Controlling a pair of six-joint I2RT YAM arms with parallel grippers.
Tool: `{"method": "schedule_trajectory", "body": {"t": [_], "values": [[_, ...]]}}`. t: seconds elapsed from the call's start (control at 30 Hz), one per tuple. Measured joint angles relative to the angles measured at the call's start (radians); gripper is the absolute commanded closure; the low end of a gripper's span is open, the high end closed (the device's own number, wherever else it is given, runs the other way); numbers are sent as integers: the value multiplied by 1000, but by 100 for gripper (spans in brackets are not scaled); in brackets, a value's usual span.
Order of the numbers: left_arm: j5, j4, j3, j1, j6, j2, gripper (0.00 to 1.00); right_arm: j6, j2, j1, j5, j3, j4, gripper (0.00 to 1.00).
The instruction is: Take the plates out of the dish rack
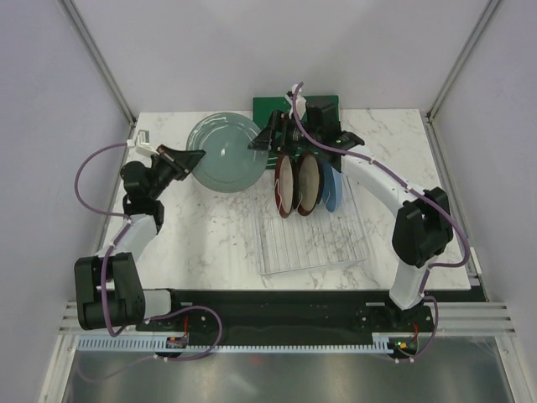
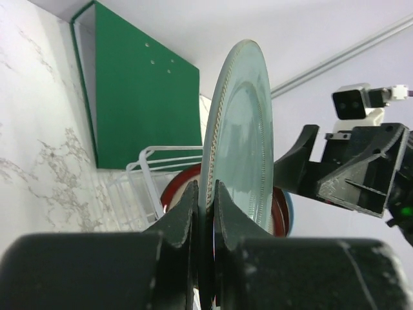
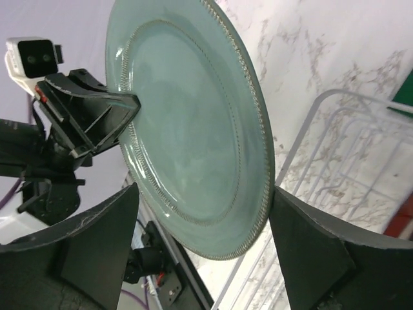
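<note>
the left gripper (image 2: 206,195) pinches the left rim of the grey-green plate (image 1: 225,153), fingers shut tight on its beaded edge. the right gripper (image 3: 203,197) stands wide at the opposite rim, straddling the edge without closing on it. the plate lies roughly level over the marble table (image 1: 210,239), left of the dish rack (image 1: 323,243) and free of its wire, with open tabletop nearer the arms. two red-brown plates (image 1: 285,186) and a blue plate (image 1: 330,189) stand on edge in the rack.
</note>
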Motion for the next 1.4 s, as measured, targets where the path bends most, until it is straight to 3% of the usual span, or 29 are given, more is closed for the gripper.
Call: {"method": "schedule_trajectory", "body": {"t": [0.27,0.53,1.07,1.4], "values": [[-175,-267,71,56,157,-5,98,-156,-31,-11,182,111,-190,9],[-265,-356,133,187,173,120,98,-251,-158,-36,294,111,-267,9],[-270,-296,331,209,146,583,98,-352,-199,-76,401,8,-390,9],[-196,-219,528,215,87,803,96,-369,-194,-76,405,-18,-438,12]]}}
